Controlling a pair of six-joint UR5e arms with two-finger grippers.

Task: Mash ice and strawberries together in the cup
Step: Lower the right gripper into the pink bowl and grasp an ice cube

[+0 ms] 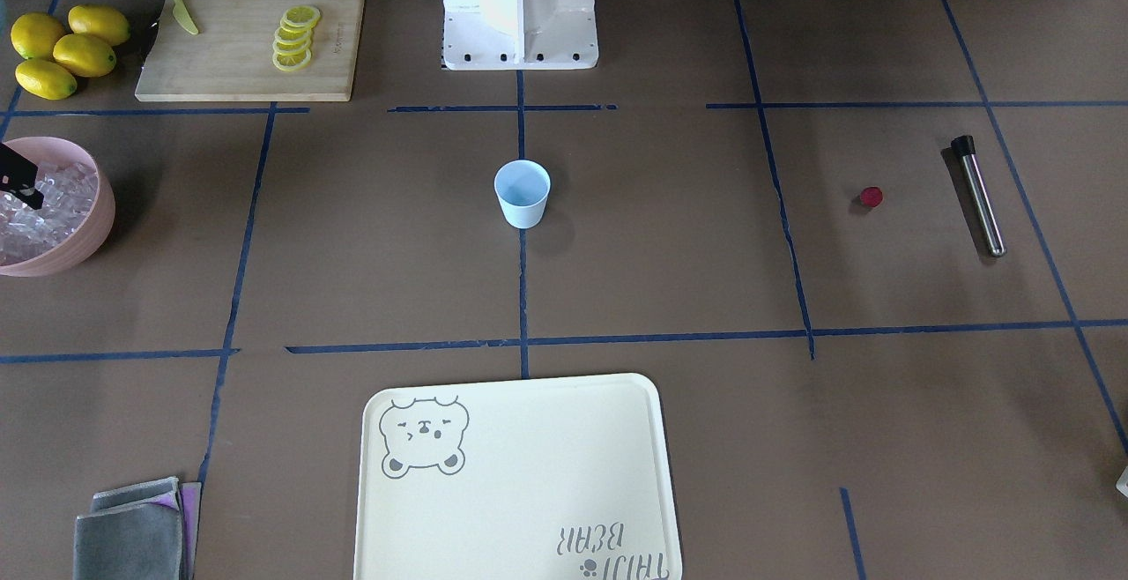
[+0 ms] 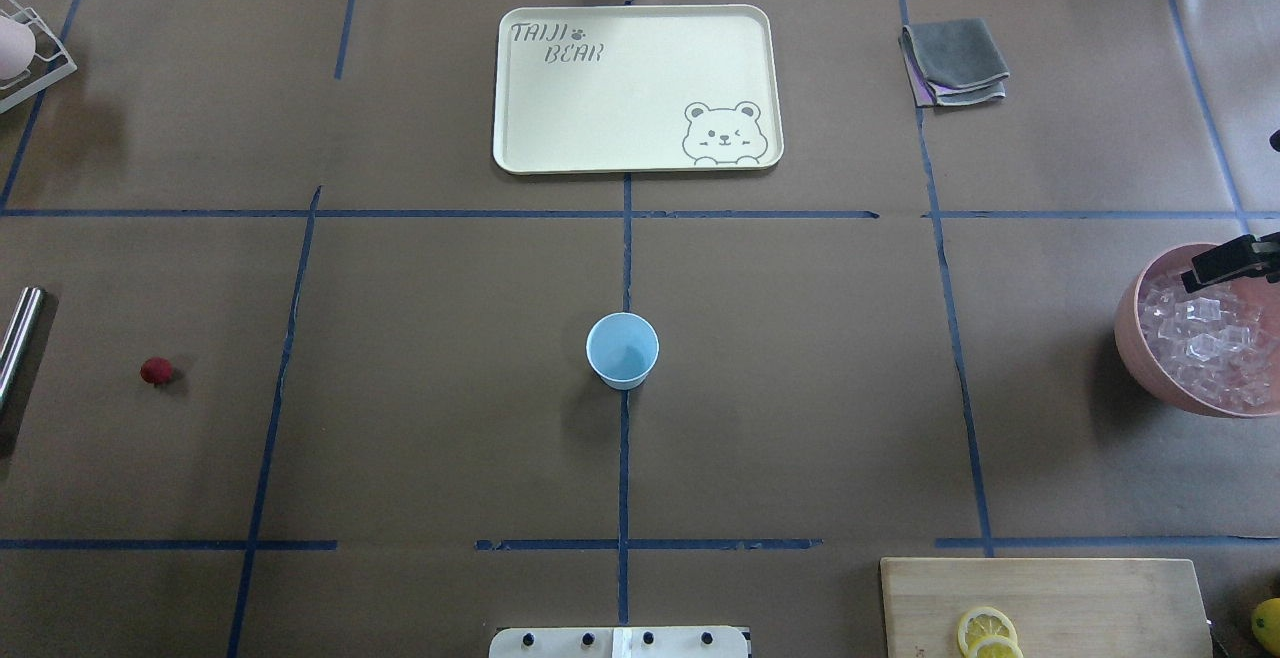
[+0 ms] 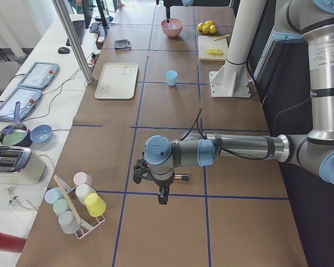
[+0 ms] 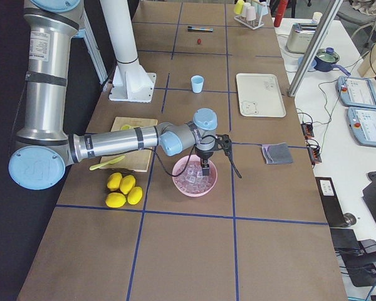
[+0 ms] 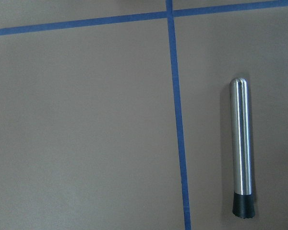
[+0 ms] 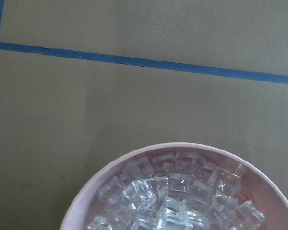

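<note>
Front-facing view: your cup (image 1: 523,194) stands upright at the centre of the table (image 1: 670,280) and looks empty; the strawberry (image 1: 871,197) lies on the table well apart from it, near the steel muddler (image 1: 978,197); the ice (image 1: 44,205) is all in the pink bowl (image 1: 95,226), with a black part of the right gripper (image 1: 19,179) over it. Count nothing as done: ice and strawberry have yet to go in, and the mashing comes after. Overhead view: cup interior bare; the right gripper hangs above the bowl's far rim, too clipped by the frame edge for you to tell whether its jaws are apart; the left arm does not show. Left side view: the near arm reaches out level across the table, wrist bent so the left gripper (image 3: 162,194) points straight down, clear of the surface; parted or closed, you cannot tell from here. Right side view: the near arm lies low and outstretched, its gripper pointing down into the bowl, still well above the ice. Left wrist view: the muddler lies flat below, no fingers in frame. Right wrist view: ice and bowl rim below, no fingers in frame
</note>
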